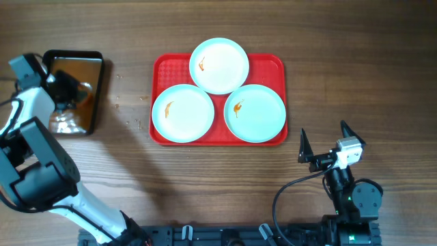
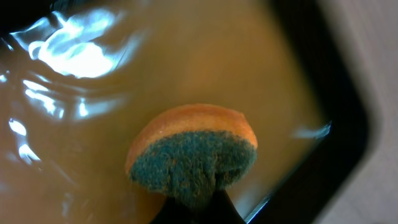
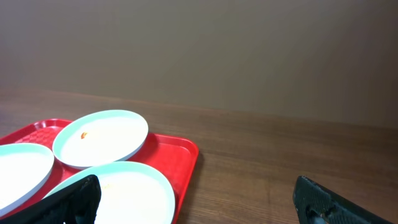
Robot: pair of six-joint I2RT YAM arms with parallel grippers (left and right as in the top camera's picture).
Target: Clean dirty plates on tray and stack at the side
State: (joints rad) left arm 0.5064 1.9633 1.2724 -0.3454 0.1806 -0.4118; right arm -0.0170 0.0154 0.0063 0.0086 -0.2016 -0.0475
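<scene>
Pinched in the left claw (image 2: 194, 206), the round orange-and-green sponge (image 2: 193, 149) could drip brown water (image 2: 186, 62) over the wooden table (image 1: 341, 41); the right claw (image 1: 325, 138) is open.

Glossy plates (image 1: 220, 68), red plastic tray (image 1: 273, 65) — wood-grain table (image 1: 205, 184)

Upper plate (image 1: 219, 65), lower-left plate (image 1: 183, 113), lower-right plate (image 1: 255, 113): pale mint-white, glossy, one small orange smear each.
Tray (image 1: 272, 63): plain red.
Pan (image 1: 74, 53), upper left: black; water (image 2: 186, 56) murky brown.
Sponge (image 2: 193, 149): orange body, blue-green face.
Table (image 1: 355, 68): brown wood grain.
</scene>
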